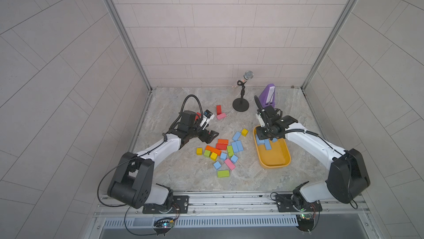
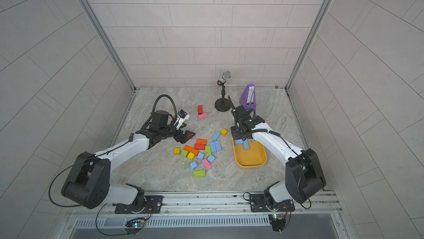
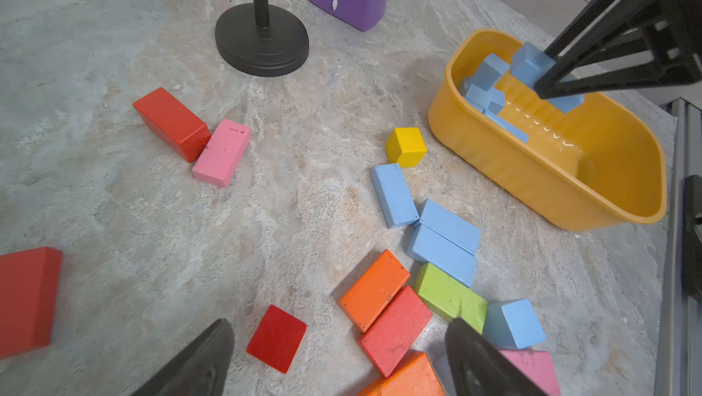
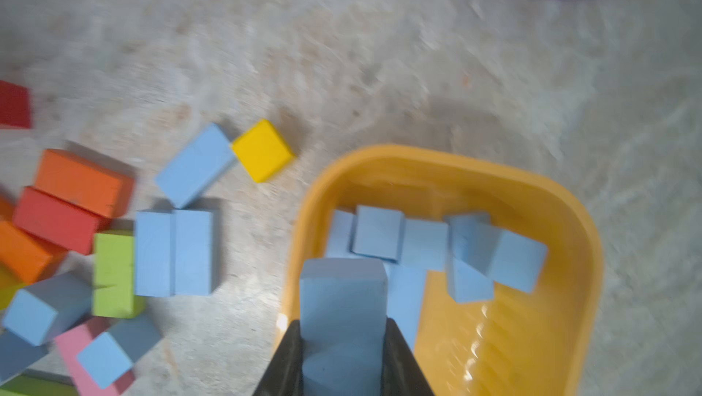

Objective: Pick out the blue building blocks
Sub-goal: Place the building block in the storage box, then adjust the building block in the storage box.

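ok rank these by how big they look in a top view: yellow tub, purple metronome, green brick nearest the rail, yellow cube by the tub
1. yellow tub
2. purple metronome, base partly hidden behind the right arm
3. green brick
4. yellow cube

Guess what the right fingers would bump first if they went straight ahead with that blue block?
Likely the pile of blue blocks already in the yellow tub: the held blue block points right at them. Depth is unclear in this blurry view.
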`<state>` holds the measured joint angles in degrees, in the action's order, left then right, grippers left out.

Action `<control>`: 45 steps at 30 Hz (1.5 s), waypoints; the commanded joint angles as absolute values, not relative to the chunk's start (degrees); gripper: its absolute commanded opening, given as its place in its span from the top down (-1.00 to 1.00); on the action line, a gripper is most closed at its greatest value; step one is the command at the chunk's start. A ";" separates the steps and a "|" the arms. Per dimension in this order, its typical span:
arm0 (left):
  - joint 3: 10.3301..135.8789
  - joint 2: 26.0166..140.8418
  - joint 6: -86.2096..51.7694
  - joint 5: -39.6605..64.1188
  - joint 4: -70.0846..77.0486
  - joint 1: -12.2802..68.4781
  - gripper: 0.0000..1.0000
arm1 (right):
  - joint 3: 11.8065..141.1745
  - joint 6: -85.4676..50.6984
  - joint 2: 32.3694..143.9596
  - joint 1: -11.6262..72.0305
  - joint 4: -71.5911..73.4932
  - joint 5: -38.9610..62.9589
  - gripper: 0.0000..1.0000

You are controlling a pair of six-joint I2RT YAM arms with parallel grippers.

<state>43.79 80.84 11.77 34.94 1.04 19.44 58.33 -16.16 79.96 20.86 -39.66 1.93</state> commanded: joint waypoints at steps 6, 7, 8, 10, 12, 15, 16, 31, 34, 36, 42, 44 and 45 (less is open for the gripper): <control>44.39 79.92 14.93 34.52 -0.98 19.89 -0.83 | 52.97 -14.32 78.69 11.49 -41.92 -1.00 0.60; 44.45 79.81 14.99 34.54 -1.15 19.89 -0.83 | 53.29 -13.94 79.72 11.26 -41.76 -0.84 0.60; 44.44 79.72 15.03 34.50 -1.21 19.83 -0.83 | 53.71 -13.68 80.79 11.25 -41.66 -0.54 0.59; 44.39 79.55 15.18 34.35 -1.32 19.78 -0.83 | 54.39 -13.15 82.51 11.25 -41.22 0.11 0.57; 44.36 79.39 15.45 34.26 -1.42 19.90 -0.83 | 54.75 -12.62 83.62 11.25 -40.54 0.49 0.56; 44.38 79.32 15.81 34.01 -1.50 19.83 -0.83 | 55.37 -12.02 84.69 11.25 -40.30 -0.08 0.53; 44.41 79.36 15.90 33.85 -1.55 19.79 -0.83 | 55.48 -11.88 84.95 11.25 -40.34 -0.23 0.51; 44.58 79.45 16.24 33.72 -1.95 19.84 -0.83 | 54.95 -12.28 83.94 11.25 -40.84 0.44 0.04; 44.58 79.28 16.26 33.65 -2.07 19.78 -0.83 | 55.01 -12.49 83.89 11.25 -40.87 0.68 0.07; 44.66 79.15 16.26 33.56 -2.10 19.79 -0.83 | 54.78 -12.82 84.21 11.25 -40.78 0.45 0.09; 44.63 78.97 16.41 33.52 -2.24 19.78 -0.83 | 54.93 -13.91 87.57 10.93 -40.61 -0.13 0.26; 44.65 78.88 16.43 33.40 -2.37 19.79 -0.83 | 55.15 -14.04 88.73 10.57 -40.54 -0.46 0.31; 44.65 78.76 16.52 33.45 -2.39 19.81 -0.83 | 55.33 -14.06 89.38 10.34 -40.53 -0.74 0.33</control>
